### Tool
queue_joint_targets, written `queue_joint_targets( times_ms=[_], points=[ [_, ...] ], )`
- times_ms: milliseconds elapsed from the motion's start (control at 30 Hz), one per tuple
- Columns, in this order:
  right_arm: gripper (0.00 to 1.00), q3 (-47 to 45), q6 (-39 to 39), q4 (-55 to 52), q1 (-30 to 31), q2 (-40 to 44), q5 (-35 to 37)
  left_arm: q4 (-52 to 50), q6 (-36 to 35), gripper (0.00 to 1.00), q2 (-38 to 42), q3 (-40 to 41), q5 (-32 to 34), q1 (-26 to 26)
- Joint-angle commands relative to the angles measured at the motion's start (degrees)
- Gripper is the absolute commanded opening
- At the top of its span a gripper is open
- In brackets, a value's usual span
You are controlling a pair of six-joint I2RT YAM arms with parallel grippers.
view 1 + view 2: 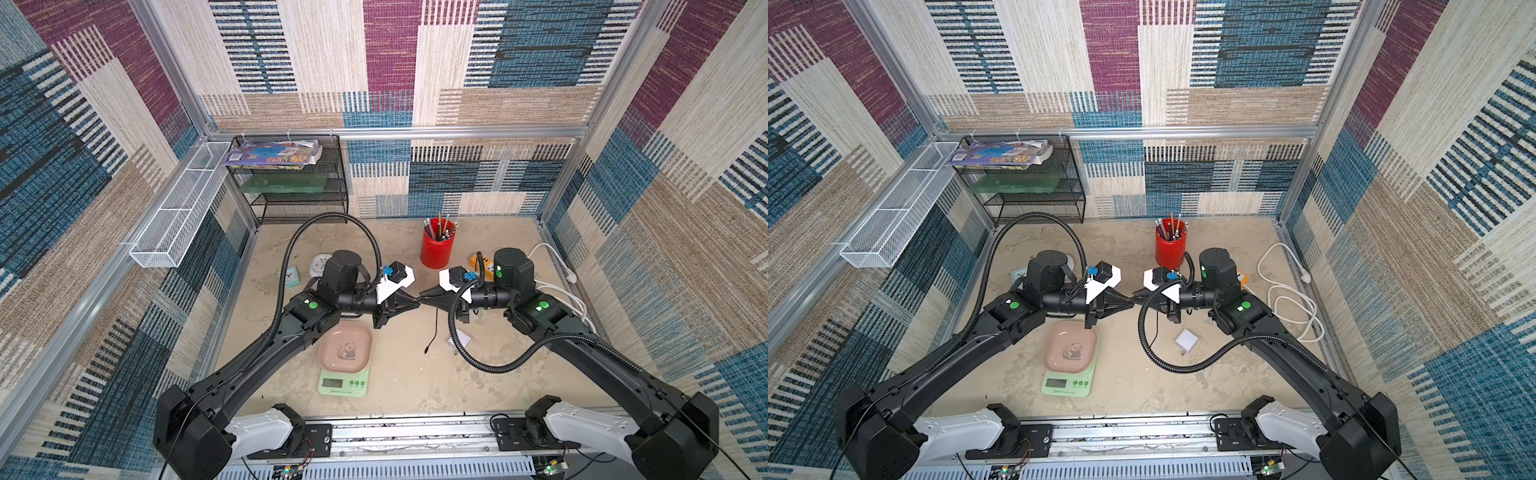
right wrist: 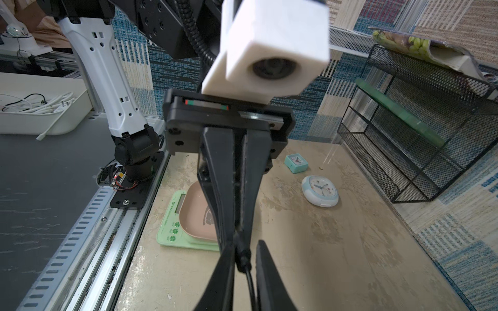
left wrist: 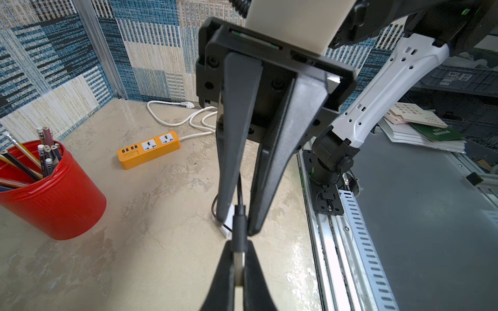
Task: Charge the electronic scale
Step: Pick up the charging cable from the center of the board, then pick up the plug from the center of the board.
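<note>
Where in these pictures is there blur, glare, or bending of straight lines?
Right wrist view: the white camera block of the other arm is blurred, while the round clock behind is sharp. Left wrist view: glare on the table beside the rail and on the red cup. In both top views the frame posts lean outward, wide-lens distortion.

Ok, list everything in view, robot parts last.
electronic scale: one, mint green, pink tray, front
pencil cup: one, red, far centre
power strip: one, orange, right side
charger block: one, white, right of scale
cable: one, black, between the claws
round clock: one, white, left side
square clock: one, teal, beside it
mesh rack: one, black, far left
wire basket: one, white, left wall
left claw: one, black, shut on cable plug
right claw: one, black, slightly open round cable
</note>
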State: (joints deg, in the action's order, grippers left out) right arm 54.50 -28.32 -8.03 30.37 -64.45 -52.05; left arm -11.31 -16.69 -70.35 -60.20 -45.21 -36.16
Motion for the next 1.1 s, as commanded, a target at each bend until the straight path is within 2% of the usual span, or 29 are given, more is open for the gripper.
queue_joint_targets(
  times_ms=[0,67,133,167,300,400,567,633,667,733,800,967,1067],
  points=[
    [0.15,0.5,-0.4,-0.1,0.1,-0.3,-1.0,0.4,-0.7,0.08,-0.3,-0.6,-1.1,0.0],
    [0.13,0.5,-0.3,-0.2,0.1,-0.5,-1.1,0.4,-0.7,0.08,-0.6,-0.6,-1.0,0.0],
    [0.04,0.6,0.1,-0.2,0.1,-0.3,-0.7,0.6,-0.8,0.09,-0.5,-0.5,-0.8,0.0],
    [0.0,0.5,0.6,-0.2,0.1,-0.2,-0.1,0.7,-0.6,0.15,-0.5,-0.4,-0.4,0.0],
    [0.0,-1.0,6.3,3.0,-2.2,0.9,2.0,2.3,-0.9,0.58,1.2,1.6,1.8,0.0],
    [0.0,-2.2,12.5,6.3,-6.3,1.6,-1.0,5.1,-2.2,0.74,3.4,5.4,4.6,0.0],
    [0.0,-3.6,22.1,9.7,-10.5,2.6,-2.5,7.9,-2.7,0.8,3.4,8.2,6.7,-0.1],
    [0.0,-4.1,25.6,10.9,-12.0,2.7,-2.0,9.1,-1.1,0.8,2.0,8.2,8.4,-0.2],
    [0.0,-4.3,28.5,11.7,-12.9,2.6,-0.8,9.7,0.6,0.76,1.0,7.8,10.0,-0.5],
    [0.0,-4.0,34.1,12.0,-15.0,2.1,2.1,11.1,4.5,0.69,-0.5,7.5,16.0,-2.6],
    [0.0,-3.5,40.0,11.7,-17.7,1.4,4.2,13.8,5.7,0.69,-1.5,8.8,18.7,-5.5],
    [0.0,-2.4,50.1,8.3,-24.3,0.3,9.1,19.2,16.4,0.73,-7.0,10.3,27.5,-11.6],
    [0.0,-2.9,52.2,6.9,-27.1,1.0,11.5,20.0,17.6,0.81,-11.4,10.0,37.7,-17.2]
  ],
)
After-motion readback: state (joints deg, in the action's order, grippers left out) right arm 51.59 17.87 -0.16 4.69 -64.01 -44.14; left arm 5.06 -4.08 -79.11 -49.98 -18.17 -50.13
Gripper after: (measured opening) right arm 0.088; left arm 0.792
